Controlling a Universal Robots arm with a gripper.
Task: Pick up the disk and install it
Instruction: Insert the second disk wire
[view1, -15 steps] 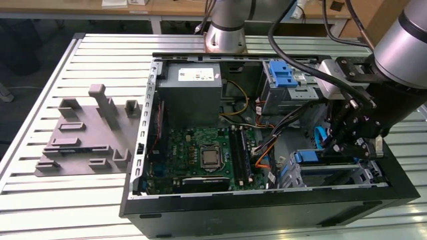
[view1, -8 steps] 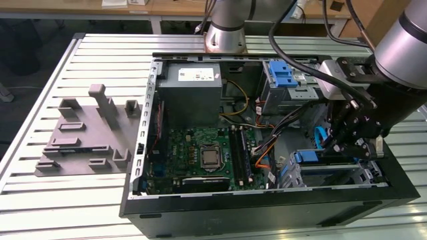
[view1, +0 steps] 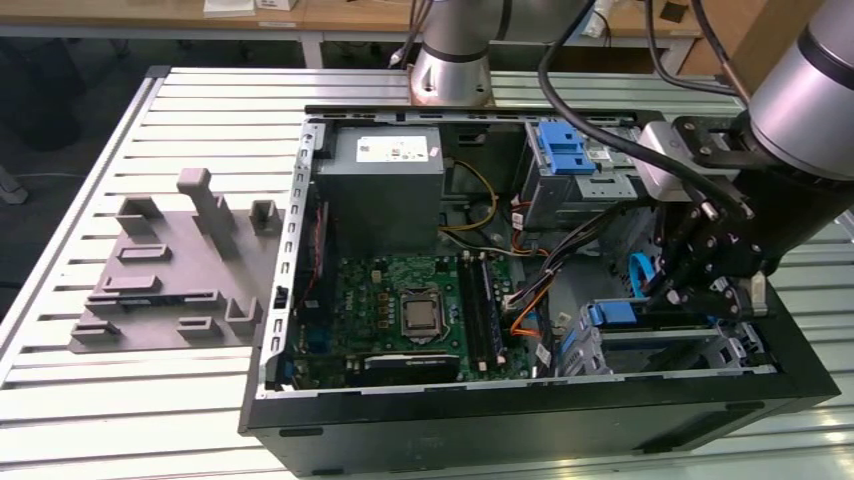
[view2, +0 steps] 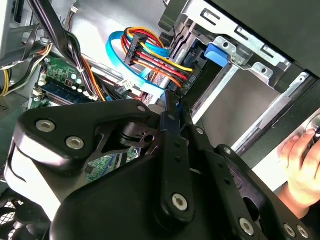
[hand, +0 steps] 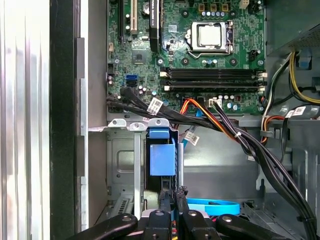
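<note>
Your pincer (hand: 173, 197) is nearly shut, its fingertips pressing on the edge of the disk (hand: 162, 156), which already stands in the cage (hand: 135, 165) near the case's (view1: 534, 415) front corner. You're in the seating step, I judge; next calls for a straight push until the blue tab latches, clear of the cables (hand: 215, 120).

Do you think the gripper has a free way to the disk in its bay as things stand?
Probably yes: the gripper hangs right at the disk, by its blue tab, and the cable bundle passes beyond it, not between them.
</note>
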